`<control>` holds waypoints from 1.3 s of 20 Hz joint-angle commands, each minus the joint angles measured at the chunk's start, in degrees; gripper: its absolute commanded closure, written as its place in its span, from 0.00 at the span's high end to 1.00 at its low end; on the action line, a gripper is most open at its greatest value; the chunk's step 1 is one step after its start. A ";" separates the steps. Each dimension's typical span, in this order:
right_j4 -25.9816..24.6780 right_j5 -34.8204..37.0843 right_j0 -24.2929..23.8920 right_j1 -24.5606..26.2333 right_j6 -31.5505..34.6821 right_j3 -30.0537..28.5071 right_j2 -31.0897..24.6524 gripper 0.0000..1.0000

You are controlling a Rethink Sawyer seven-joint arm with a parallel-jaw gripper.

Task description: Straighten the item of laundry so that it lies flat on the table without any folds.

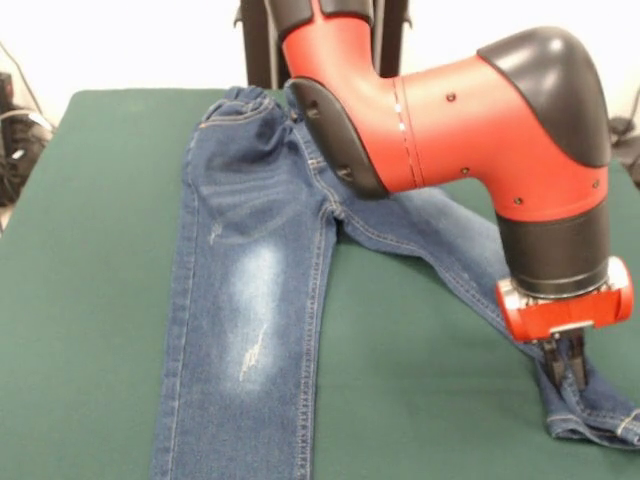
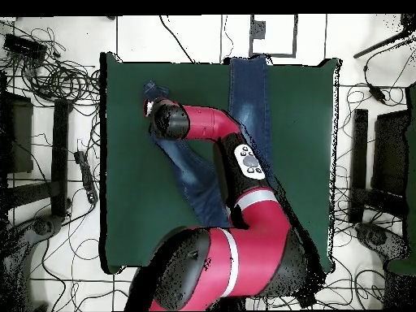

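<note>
The blue denim jeans [image 1: 250, 290] lie on the dark green table [image 1: 90, 250], waistband at the far side near the robot's base. One leg runs straight toward the front edge, with a whitish thigh patch. The other leg is splayed out to the right, its hem bunched. My gripper [image 1: 565, 368] points down at a tilt on that leg just above the hem, fingers close together on the denim. In the overhead view the gripper [image 2: 149, 107] is at the splayed leg's end, the jeans [image 2: 248, 97] and the table [image 2: 301, 122] show, and the arm hides the waist.
The red arm [image 1: 450, 120] crosses above the jeans' waist and right leg. The hem lies near the table's right front corner in the front view. Cables [image 2: 49, 73] and dark stands [image 2: 361, 162] surround the table on the floor.
</note>
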State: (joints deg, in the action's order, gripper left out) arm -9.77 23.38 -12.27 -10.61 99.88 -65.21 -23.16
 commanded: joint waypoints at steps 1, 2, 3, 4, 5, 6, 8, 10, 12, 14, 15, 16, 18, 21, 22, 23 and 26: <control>-0.76 -2.61 -1.00 5.94 7.06 1.24 4.25 0.00; -0.60 -2.30 -1.04 5.96 7.10 1.36 4.21 0.00; -0.47 -2.04 -1.21 5.89 7.05 1.31 4.09 0.00; -0.29 -1.39 -1.36 5.83 6.80 1.58 3.94 0.00; -0.48 -0.66 -1.60 5.65 5.93 1.83 3.74 0.00; -0.60 0.25 -1.76 5.31 5.22 2.16 3.72 0.00; -0.96 1.93 -1.87 4.23 4.05 2.65 3.96 0.00; -1.64 2.69 -2.08 3.14 2.68 3.06 4.07 0.00; -2.12 2.26 -2.56 2.43 1.56 3.52 3.60 0.00; -2.69 2.02 -2.90 1.95 0.62 3.94 3.46 0.00; -2.91 1.84 -3.18 1.72 0.24 4.06 3.23 0.00; -3.08 2.05 -3.39 1.35 -0.29 4.04 3.05 0.00; -2.77 2.58 -3.70 0.99 -0.65 4.49 2.70 0.00; -2.05 3.18 -4.34 -0.11 0.01 3.76 2.19 0.00; -1.85 3.19 -4.63 -0.87 0.30 2.73 1.92 0.00; -1.77 3.47 -4.55 -1.66 0.70 2.02 2.04 0.00; -0.26 2.93 -3.58 -3.72 4.50 -1.88 1.65 0.00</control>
State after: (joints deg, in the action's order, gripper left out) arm -10.39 23.40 -17.04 -11.34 99.88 -62.29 -21.06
